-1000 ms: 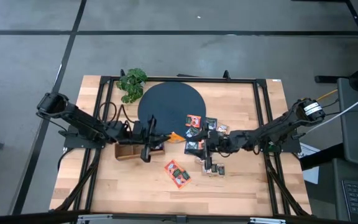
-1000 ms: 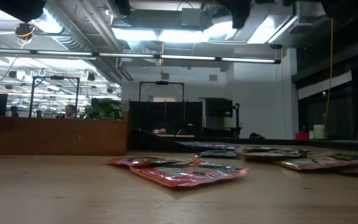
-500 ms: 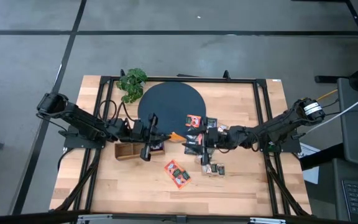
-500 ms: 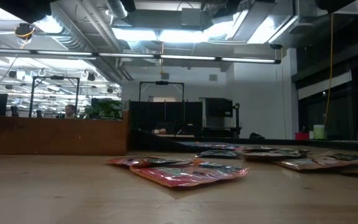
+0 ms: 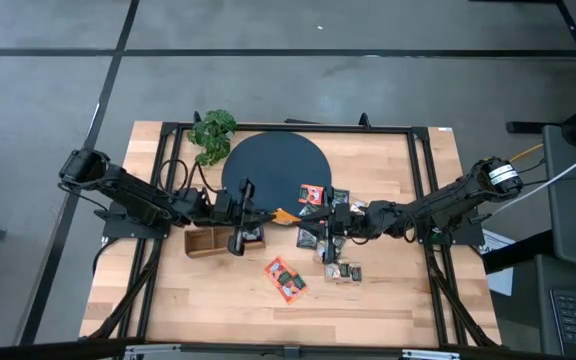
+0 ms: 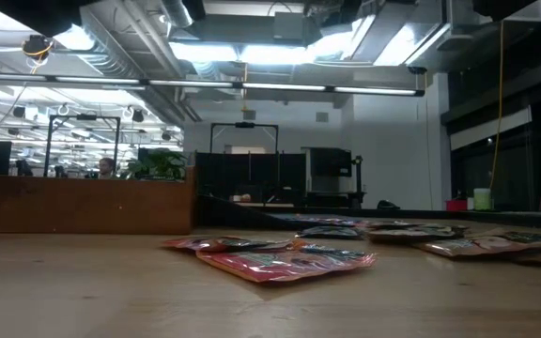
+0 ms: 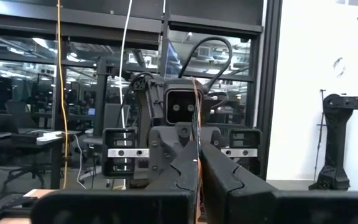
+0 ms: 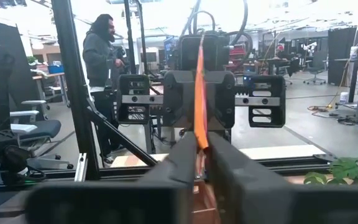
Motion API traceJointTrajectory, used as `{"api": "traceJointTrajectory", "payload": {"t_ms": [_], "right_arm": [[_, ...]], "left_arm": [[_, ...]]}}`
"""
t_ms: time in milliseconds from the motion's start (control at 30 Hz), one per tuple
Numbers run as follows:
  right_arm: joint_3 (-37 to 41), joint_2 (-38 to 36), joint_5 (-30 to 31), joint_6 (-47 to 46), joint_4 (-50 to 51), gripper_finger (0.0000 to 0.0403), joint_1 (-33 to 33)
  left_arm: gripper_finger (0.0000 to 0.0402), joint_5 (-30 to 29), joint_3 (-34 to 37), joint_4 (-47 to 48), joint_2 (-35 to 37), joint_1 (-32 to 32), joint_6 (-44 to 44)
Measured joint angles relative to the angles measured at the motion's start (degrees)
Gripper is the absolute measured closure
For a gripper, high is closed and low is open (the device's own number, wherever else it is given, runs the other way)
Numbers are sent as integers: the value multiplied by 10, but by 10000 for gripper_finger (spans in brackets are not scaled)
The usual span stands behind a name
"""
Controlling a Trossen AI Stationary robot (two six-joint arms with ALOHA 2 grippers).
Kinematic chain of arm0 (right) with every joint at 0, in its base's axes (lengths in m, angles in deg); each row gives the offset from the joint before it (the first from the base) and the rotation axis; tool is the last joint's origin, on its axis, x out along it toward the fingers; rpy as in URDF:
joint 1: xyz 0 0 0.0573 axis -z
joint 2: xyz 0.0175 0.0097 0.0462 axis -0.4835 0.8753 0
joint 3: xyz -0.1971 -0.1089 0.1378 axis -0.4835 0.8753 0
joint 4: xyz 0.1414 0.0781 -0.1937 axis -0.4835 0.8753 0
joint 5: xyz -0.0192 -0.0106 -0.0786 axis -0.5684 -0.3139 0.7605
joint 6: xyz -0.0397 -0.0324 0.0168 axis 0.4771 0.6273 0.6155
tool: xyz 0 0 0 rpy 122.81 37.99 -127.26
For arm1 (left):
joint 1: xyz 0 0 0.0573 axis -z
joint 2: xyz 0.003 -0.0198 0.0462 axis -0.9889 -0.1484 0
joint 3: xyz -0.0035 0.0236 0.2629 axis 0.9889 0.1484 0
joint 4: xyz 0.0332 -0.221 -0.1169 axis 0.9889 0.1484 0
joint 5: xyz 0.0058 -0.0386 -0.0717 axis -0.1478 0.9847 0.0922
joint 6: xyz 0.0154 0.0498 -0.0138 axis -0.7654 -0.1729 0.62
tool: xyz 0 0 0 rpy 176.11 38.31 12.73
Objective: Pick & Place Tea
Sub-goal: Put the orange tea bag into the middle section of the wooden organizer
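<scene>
- The wooden surface [image 5: 388,300] carried a dark disc [image 5: 276,170] near twelve o'clock, with a plant [image 5: 212,133] at its ten o'clock.
- A compartment tray [image 5: 204,242] sat at the disc's seven o'clock.
- Loose tea sachets [image 5: 285,278] lay scattered from the disc's four to six o'clock.
- The left pincer [image 5: 266,215] and right pincer [image 5: 303,218] met nose to nose, both clenched on one orange sachet [image 8: 199,102], held edge-on above the surface.
- Risk, as I judged: both pulling could tear the sachet; an early release could drop it short of the tray.
</scene>
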Motion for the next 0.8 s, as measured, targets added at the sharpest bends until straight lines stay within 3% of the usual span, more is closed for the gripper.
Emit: {"api": "traceJointTrajectory", "payload": {"t_ms": [300, 500, 800], "right_arm": [[0, 0, -8, 55, 23, 395, 0], [-1, 0, 81, 145, 114, 396, -1], [-1, 0, 197, 334, 214, 396, -26]], "left_arm": [[367, 3, 0, 11, -1, -3, 59], [302, -3, 0, 32, -1, -3, 147], [234, -106, 0, 106, -1, -7, 442]]}}
